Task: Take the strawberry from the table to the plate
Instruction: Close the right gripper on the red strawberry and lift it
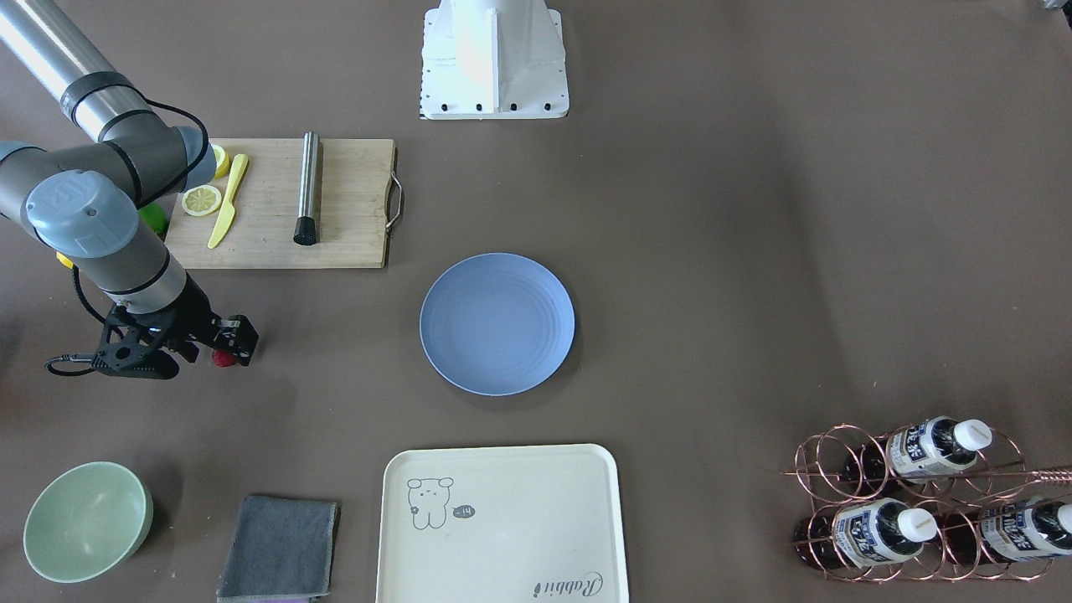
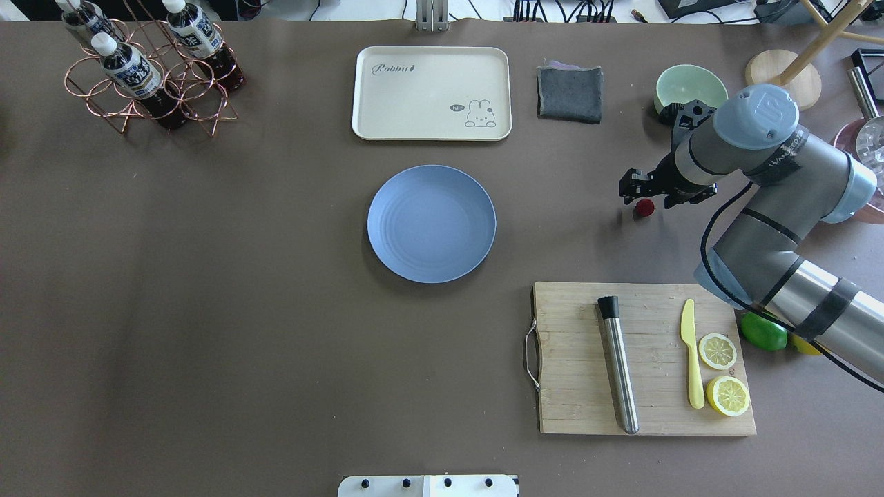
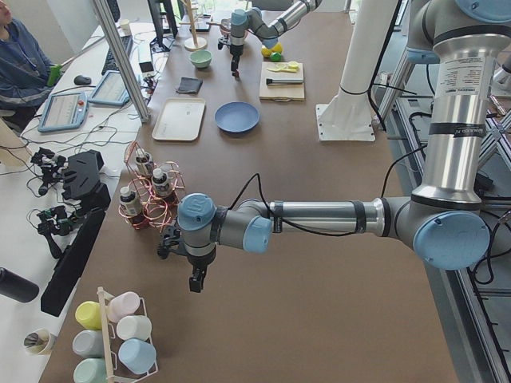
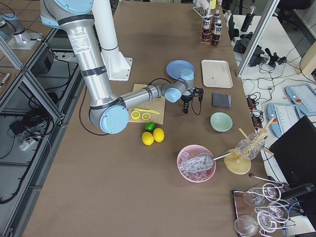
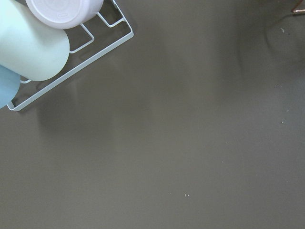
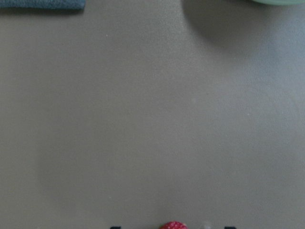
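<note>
My right jaws, spread wide, hang straight over the strawberry (image 2: 645, 207) on the counter (image 2: 276, 345), centred between them, the plate (image 2: 431, 223) well apart leftward.

Right wrist view: strawberry (image 6: 173, 225) cut off by frame edge at 6 o'clock. Side view: left gripper (image 3: 196, 282) too small to judge its jaws. Overhead: lime (image 2: 763, 333) partly hidden behind right arm (image 2: 754, 254).
</note>
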`<move>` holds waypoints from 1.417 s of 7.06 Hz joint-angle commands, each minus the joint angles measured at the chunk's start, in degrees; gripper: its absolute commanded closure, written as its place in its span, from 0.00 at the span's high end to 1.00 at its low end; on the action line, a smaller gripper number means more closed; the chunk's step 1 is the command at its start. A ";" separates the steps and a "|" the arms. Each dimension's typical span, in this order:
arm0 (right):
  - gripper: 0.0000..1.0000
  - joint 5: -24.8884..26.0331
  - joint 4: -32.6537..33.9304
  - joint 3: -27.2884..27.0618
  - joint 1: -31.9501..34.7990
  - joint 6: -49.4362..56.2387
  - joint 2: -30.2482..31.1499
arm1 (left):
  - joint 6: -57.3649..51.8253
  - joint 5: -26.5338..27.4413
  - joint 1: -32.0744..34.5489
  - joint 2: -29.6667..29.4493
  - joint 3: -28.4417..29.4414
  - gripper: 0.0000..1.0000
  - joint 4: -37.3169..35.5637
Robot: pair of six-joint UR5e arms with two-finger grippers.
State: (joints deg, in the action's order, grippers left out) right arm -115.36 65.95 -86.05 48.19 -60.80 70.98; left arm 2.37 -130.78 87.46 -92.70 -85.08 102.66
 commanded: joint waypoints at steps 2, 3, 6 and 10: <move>0.07 1.19 -0.38 -0.26 -0.90 -0.29 0.73 | 0.00 -0.08 -0.01 0.15 0.00 0.99 0.00; 0.00 2.33 -0.38 -0.69 -1.86 -0.46 1.34 | 0.00 -0.09 -0.09 0.15 0.00 0.99 0.00; 0.00 2.16 1.11 -4.38 -3.36 -10.34 -1.97 | 0.00 -0.09 -0.09 0.50 -0.09 0.99 0.00; 0.00 9.42 15.13 -3.16 -10.81 -31.00 -16.72 | 0.09 -0.17 -0.27 1.20 -0.18 0.99 0.09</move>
State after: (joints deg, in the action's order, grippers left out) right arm -109.56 76.12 -89.62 40.70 -85.52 58.97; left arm 2.46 -130.94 87.25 -91.56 -85.23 102.70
